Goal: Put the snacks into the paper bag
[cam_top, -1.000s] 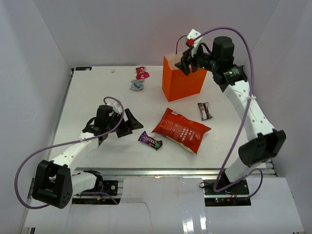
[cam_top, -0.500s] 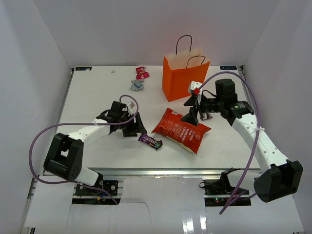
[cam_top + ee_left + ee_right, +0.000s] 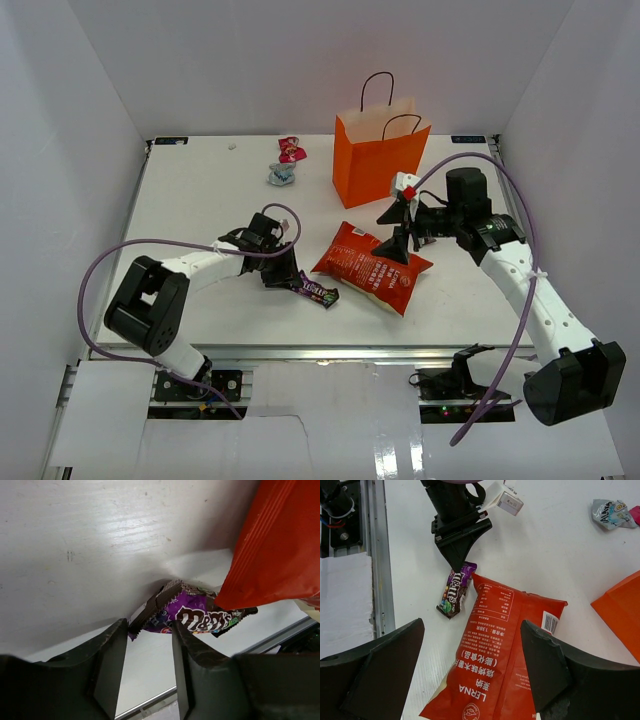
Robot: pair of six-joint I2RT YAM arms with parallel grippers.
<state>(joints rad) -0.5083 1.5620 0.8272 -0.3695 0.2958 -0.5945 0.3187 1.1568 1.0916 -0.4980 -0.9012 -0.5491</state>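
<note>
The red-orange chip bag [image 3: 372,267] lies flat mid-table, in front of the upright orange paper bag [image 3: 375,165]. My right gripper [image 3: 398,228] hovers over the chip bag [image 3: 505,645], open wide with nothing between its fingers. A purple M&M's packet [image 3: 315,292] lies by the chip bag's left edge. My left gripper [image 3: 288,279] is low at the packet's near end. In the left wrist view the left gripper [image 3: 149,627] stands half open, and the packet [image 3: 200,615] has its crimped end at the fingertips. A pink candy [image 3: 290,150] and a silver-blue one [image 3: 282,174] lie at the back.
White walls enclose the table on three sides. A metal rail [image 3: 375,555] runs along the near edge. The paper bag's black handles [image 3: 378,90] stand above its mouth. Purple cables loop beside both arms.
My left gripper slid right to the purple packet and its jaws narrowed. My right arm came down from the paper bag's mouth to above the chip bag, its jaws wider.
</note>
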